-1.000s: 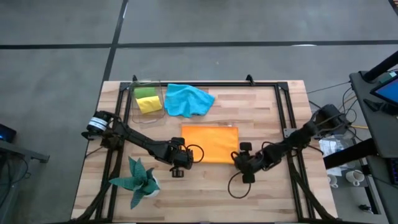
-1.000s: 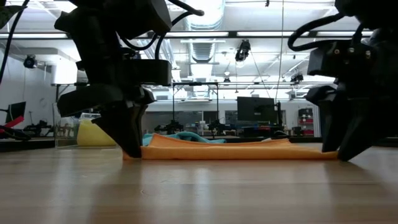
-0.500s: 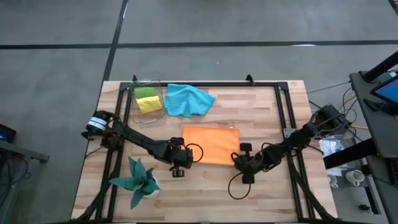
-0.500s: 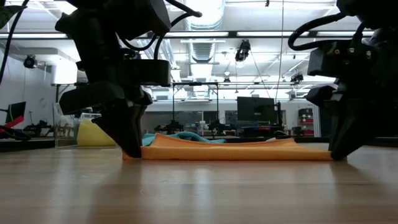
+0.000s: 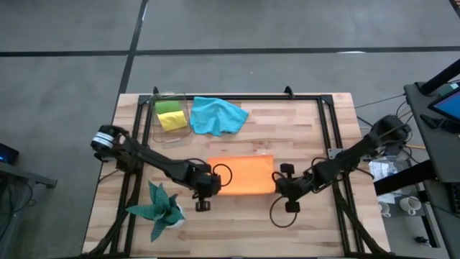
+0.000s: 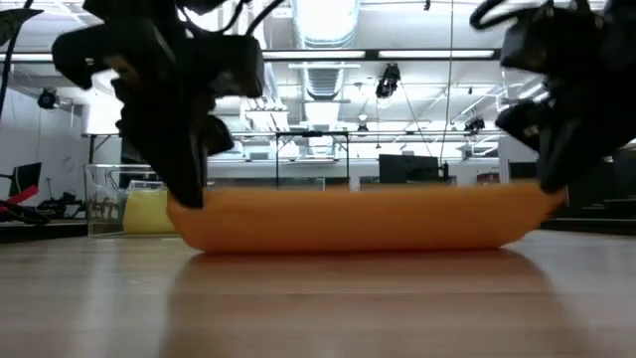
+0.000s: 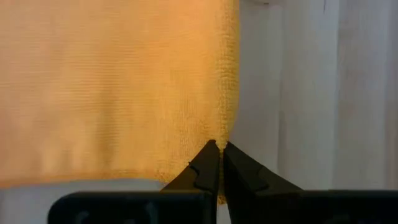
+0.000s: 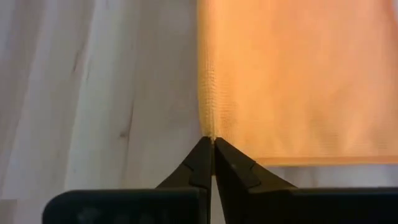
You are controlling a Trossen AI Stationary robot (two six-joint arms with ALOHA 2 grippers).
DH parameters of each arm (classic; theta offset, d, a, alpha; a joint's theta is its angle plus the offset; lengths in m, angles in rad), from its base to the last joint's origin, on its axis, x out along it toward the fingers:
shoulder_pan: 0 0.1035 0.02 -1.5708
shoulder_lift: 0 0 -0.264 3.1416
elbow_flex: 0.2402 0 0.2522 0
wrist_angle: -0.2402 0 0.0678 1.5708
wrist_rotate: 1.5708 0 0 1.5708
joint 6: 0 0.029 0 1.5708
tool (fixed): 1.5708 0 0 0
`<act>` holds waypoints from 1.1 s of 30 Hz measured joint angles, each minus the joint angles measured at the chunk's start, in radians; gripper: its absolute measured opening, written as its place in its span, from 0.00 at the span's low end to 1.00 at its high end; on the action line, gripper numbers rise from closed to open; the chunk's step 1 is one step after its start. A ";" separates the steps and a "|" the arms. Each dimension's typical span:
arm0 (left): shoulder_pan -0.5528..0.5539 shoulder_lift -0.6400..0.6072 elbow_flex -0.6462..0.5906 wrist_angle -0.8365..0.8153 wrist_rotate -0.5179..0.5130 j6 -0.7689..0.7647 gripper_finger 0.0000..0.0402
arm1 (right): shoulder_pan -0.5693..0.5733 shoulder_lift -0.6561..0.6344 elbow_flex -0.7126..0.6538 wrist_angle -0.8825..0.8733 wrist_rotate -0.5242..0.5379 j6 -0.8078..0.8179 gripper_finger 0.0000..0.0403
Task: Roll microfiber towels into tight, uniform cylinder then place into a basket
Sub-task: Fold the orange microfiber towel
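Pinching one orange towel (image 5: 243,175): left claw (image 5: 208,185), right claw (image 5: 281,186); basket (image 5: 171,114) holds two towels; one blue towel (image 5: 218,115) beside.

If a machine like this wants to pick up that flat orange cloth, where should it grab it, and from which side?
At its two near corners, one hand each, coming in from the table's left and right sides. The flat orange microfiber cloth is thin and limp, so pinching both corners keeps its edge taut. That is how it is held now: the left hand and the right hand are each shut on a corner.

Bare wood table (image 5: 302,137) right of blue towel (image 5: 218,115); plant (image 5: 161,207) crowds left pincer (image 5: 213,188).
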 joint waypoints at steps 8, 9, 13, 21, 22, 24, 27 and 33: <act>0.056 -0.098 -0.014 -0.011 -0.093 0.028 0.00 | -0.023 -0.122 -0.003 -0.069 0.144 0.001 0.02; 0.066 -0.099 -0.019 -0.009 -0.104 0.031 0.00 | -0.031 -0.122 -0.005 -0.071 0.150 0.001 0.02; 0.106 -0.092 -0.041 -0.004 -0.141 0.045 0.00 | -0.073 -0.095 -0.012 -0.072 0.164 0.001 0.02; 0.145 -0.068 -0.073 0.012 -0.292 0.046 0.00 | -0.155 0.004 -0.014 -0.070 0.239 -0.002 0.02; 0.147 -0.067 -0.082 0.019 -0.296 0.046 0.00 | -0.166 0.015 -0.014 -0.068 0.243 -0.001 0.02; 0.151 -0.065 -0.102 0.047 -0.296 0.045 0.00 | -0.184 0.038 -0.014 -0.064 0.244 0.000 0.02; 0.153 -0.063 -0.126 0.095 -0.297 0.045 0.00 | -0.207 0.067 -0.014 -0.048 0.244 0.001 0.02; 0.155 -0.063 -0.137 0.131 -0.354 0.045 0.00 | -0.237 0.100 -0.013 -0.013 0.245 0.000 0.02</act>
